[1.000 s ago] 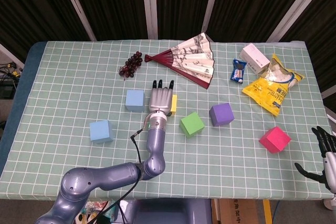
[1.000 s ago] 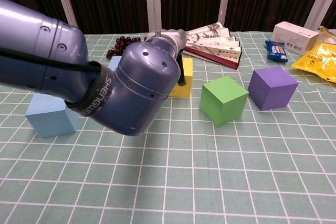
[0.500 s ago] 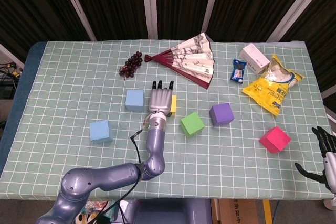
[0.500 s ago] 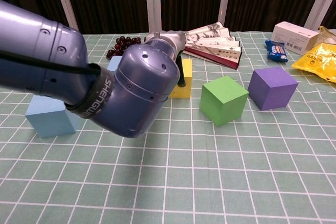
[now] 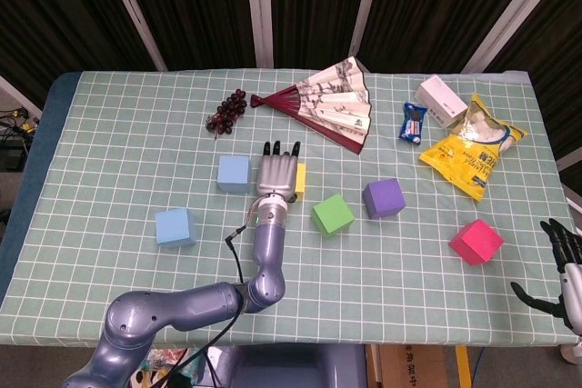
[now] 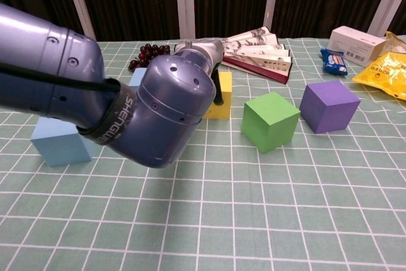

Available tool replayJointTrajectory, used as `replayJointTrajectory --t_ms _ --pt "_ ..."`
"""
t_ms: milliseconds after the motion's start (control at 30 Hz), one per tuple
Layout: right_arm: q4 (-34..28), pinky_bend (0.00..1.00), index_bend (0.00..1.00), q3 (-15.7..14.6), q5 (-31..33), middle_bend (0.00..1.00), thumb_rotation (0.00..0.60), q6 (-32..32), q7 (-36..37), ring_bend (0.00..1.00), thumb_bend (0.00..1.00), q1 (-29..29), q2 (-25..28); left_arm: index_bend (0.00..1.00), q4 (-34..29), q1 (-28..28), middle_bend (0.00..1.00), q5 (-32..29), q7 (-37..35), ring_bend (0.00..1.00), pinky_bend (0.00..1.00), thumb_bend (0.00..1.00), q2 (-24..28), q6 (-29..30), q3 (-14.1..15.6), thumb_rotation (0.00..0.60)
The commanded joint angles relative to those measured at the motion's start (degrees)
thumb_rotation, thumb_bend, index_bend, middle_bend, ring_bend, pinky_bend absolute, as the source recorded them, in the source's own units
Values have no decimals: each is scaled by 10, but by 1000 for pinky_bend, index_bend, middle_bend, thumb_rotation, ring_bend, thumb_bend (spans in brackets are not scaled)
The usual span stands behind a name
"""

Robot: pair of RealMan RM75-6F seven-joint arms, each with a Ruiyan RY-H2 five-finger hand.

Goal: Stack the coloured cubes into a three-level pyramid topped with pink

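The yellow cube (image 5: 299, 179) sits mid-table, mostly hidden by my left hand (image 5: 279, 171), fingers stretched past it; whether I grip it I cannot tell. The pink cube (image 5: 476, 242) lies near the right edge, seen only from my head; my right hand (image 5: 564, 270) hangs open beyond that edge. In the chest view my forearm (image 6: 114, 99) hides the hand.

Over last second: my left hand (image 5: 278, 174) crept marginally left and toward near side of table, against yellow cube (image 5: 299, 179). Chest view: my left forearm (image 6: 127, 103) rolled slightly, wrist end (image 6: 198, 50) nudged a touch left. Shift barely measurable. Cannot tell whether yellow cube itself moved; hand covers most of it in head view.
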Motion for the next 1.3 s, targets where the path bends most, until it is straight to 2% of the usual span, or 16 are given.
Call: replayJointTrajectory --t_ms 33,200,333,433,833,1167,1300 --pt "0 0 0 0 -1 0 600 0 0 0 236 0 0 0 -3 2 158 1 0 26 0 227 2 0 2 600" --pt "0 0 0 0 -1 0 600 1 -2 0 237 0 0 0 -13 8 37 -8 11 0 0 197 8 -2 4 600" --pt "0 0 0 0 -1 0 600 2 -3 0 236 -1 -1 0 -24 12 14 -10 11 0 0 171 14 -2 3 600" --pt "0 0 0 0 -1 0 600 1 -4 0 237 0 -1 0 -38 16 26 -9 9 0 0 167 21 -1 4 600" --pt "-1 0 0 0 0 0 600 4 -7 0 236 -2 -2 0 -97 35 226 -62 48 0 0 166 55 -5 13 600" --pt "-1 0 0 0 0 0 600 4 -9 0 236 -2 -3 0 -108 39 243 -70 42 0 0 167 66 1 22 600" --pt "-1 0 0 0 1 0 600 4 -10 0 236 -2 -3 0 -106 39 195 -70 38 0 0 166 67 1 26 600"
